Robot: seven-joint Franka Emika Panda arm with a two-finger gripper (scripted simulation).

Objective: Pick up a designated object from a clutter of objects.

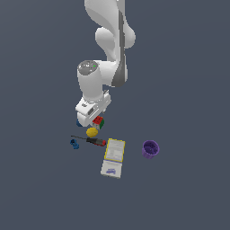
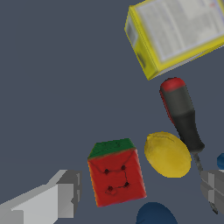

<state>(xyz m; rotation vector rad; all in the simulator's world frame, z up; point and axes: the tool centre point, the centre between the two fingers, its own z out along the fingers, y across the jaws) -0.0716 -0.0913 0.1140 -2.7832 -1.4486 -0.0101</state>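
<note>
The designated cube (image 2: 116, 173), with a red top and a green side, sits on the dark floor; it also shows in the exterior view (image 1: 98, 121), mostly in view beside the hand. My gripper (image 2: 141, 189) is open just above it, fingers (image 2: 59, 197) spread either side, the cube nearer one finger. In the exterior view the gripper (image 1: 90, 119) hangs low over the clutter. The yellow lemon (image 2: 167, 154) lies beside the cube, the dark blue ball (image 2: 157, 214) close by. The red-handled screwdriver (image 2: 181, 113) and the yellow-edged box (image 2: 175, 33) lie farther off.
In the exterior view the yellow lemon (image 1: 92, 132), screwdriver (image 1: 93, 140), tiny blue piece (image 1: 74, 143), box (image 1: 114, 150) and a small white card (image 1: 111, 169) lie in front of the cube. A purple cup (image 1: 150, 149) stands at the exterior view's right.
</note>
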